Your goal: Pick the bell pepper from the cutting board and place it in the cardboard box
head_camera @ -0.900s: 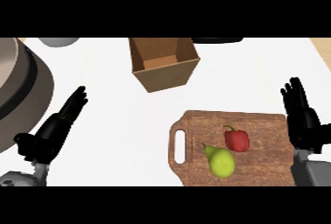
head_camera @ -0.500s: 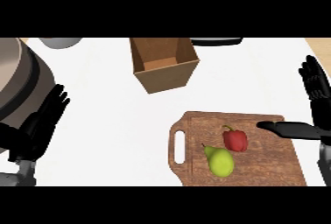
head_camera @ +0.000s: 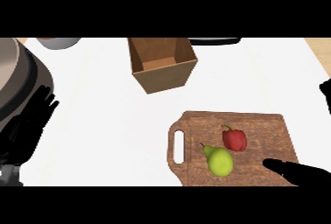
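The thumb of the black right hand (head_camera: 298,172) lies straight over the brown wooden cutting board's (head_camera: 258,124) lower right corner, holding nothing. Near it, mid-board, the red bell pepper (head_camera: 234,139) sits beside a green pear (head_camera: 220,161). The open brown cardboard box (head_camera: 163,70) stands toward the surface's far edge. The left hand (head_camera: 29,127) rests open at the left edge.

I see a cutting board (head_camera: 258,127) of mottled brown wood w/ visible grain, matt. Bell pepper (head_camera: 234,139) on it looks smooth, slightly glossy red skin; pear (head_camera: 220,161) beside it smooth, yellow-green, soft sheen. Cardboard box (head_camera: 165,75) is plain matt brown cardboard. Countertop (head_camera: 110,127) reads smooth, flat white, no shine. Both hands, left (head_camera: 26,129) & right (head_camera: 301,171), matt black.
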Robot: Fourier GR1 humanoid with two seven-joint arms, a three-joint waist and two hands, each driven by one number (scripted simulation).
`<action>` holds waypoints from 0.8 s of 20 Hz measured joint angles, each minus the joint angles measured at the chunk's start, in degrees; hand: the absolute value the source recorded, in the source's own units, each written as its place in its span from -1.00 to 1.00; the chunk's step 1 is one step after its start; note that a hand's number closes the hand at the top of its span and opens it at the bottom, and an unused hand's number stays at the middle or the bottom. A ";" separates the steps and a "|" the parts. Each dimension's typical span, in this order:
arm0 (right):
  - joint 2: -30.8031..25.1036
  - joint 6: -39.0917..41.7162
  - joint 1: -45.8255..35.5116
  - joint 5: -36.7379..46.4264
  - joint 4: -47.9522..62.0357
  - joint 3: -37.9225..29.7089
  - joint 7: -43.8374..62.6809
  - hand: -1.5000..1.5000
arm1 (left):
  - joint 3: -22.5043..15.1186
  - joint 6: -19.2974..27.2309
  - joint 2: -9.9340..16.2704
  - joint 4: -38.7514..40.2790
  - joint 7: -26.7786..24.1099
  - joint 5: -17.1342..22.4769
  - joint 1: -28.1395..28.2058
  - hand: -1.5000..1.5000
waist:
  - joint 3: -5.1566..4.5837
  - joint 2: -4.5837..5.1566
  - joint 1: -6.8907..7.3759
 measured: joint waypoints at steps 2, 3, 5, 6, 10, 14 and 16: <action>-3.70 1.63 2.09 4.65 -2.70 1.12 4.29 -1.00 | 0.22 -0.02 0.06 -0.40 -0.17 -0.08 0.70 0.00 | -0.11 0.00 0.05; -5.48 2.49 2.93 7.29 -3.52 1.76 6.43 -1.00 | 0.30 -0.02 0.06 -0.35 0.01 -0.03 0.64 0.00 | -0.15 0.07 0.02; -9.09 4.56 4.52 12.45 -5.71 2.70 11.67 -1.00 | 0.39 0.13 -0.01 -0.45 0.02 -0.14 0.77 0.00 | -0.27 0.09 -0.09; -10.82 6.01 4.75 14.38 -6.93 2.77 14.85 -1.00 | 0.33 0.28 -0.14 -0.48 0.10 -0.26 0.57 0.00 | -0.29 0.14 -0.09; -15.87 12.96 4.28 22.02 -11.44 5.61 27.94 -1.00 | 0.07 0.16 -0.44 0.04 0.53 -0.50 -0.68 0.00 | -0.36 0.44 0.57; -17.35 21.71 1.97 25.83 -14.87 10.66 41.67 -1.00 | -0.44 0.30 -0.82 -0.50 1.53 -0.79 -1.86 0.00 | -0.29 0.68 1.70; -15.99 25.86 -1.26 26.69 -15.15 13.94 48.45 -1.00 | -0.37 -0.12 -0.70 -0.70 2.17 -0.60 -2.56 0.00 | -0.25 0.80 2.39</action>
